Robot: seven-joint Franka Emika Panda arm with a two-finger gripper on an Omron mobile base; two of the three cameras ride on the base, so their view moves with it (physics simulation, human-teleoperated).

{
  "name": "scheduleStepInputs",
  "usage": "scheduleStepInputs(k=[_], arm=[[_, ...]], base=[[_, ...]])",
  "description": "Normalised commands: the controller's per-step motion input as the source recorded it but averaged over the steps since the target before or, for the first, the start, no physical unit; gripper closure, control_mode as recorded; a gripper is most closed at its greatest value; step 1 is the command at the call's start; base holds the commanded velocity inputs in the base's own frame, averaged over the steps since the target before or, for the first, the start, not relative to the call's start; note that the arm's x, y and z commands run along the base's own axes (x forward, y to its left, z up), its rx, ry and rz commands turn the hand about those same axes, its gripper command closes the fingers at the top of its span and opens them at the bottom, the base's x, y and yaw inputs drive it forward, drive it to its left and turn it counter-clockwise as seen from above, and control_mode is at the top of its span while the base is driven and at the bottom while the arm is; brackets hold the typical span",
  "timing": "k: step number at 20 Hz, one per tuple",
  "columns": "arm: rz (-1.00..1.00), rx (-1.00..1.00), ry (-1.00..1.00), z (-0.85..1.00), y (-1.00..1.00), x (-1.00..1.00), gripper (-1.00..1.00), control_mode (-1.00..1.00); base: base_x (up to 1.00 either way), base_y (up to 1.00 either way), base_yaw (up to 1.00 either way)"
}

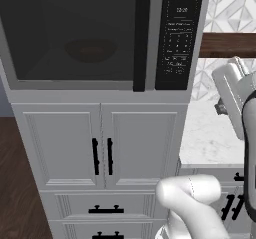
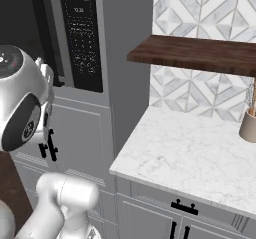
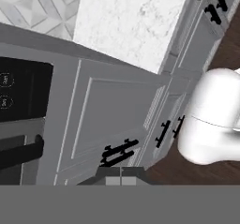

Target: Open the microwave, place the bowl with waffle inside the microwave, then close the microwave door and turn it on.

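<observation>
The microwave (image 1: 100, 38) is built in above grey cabinets, and the microwave door (image 1: 70, 70) stands closed, its tall black handle (image 1: 141, 33) next to the keypad panel (image 1: 177, 38). Through the dark glass the bowl (image 1: 90, 50) shows dimly on the cavity floor. The waffle is too dim to tell apart from it. My arm's white hand (image 1: 231, 88) hangs to the right of the microwave, apart from it, in front of the counter. In the hand view my gripper (image 3: 120, 175) is shut with nothing in it, and looks down past the keypad's edge (image 3: 18, 92) and the handle's lower end (image 3: 18, 153).
A white marble counter (image 2: 185, 153) runs to the right of the microwave column, under a dark wooden shelf (image 2: 200, 53). A tan holder (image 2: 248, 123) stands at the counter's far right. Grey panelled cabinet doors (image 1: 102, 155) with short black handles sit below the microwave.
</observation>
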Motion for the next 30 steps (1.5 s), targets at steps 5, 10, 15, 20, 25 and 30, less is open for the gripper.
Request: scheduleStepInputs(k=[5,10,15,20,25,30], arm=[[0.34,-0.01,-0.30,0.05,-0.14,-0.12,1.00,-1.00],[0.21,-0.03,-0.39,0.10,0.00,0.01,1.00,-1.00],[0.05,-0.01,-0.30,0.25,0.00,0.18,1.00,-1.00],[-0.08,0.00,-0.16,0.25,0.00,0.23,1.00,-1.00],[-0.04,0.00,-0.02,0.18,0.00,0.19,1.00,-1.00],[0.00,0.00,0.00,0.05,-0.04,0.17,1.00,-1.00]], base=[[0.00,0.00,0.00],[0.00,0.00,0.00],[0.00,0.00,0.00],[0.00,0.00,0.00],[0.00,0.00,0.00],[0.00,0.00,0.00]])
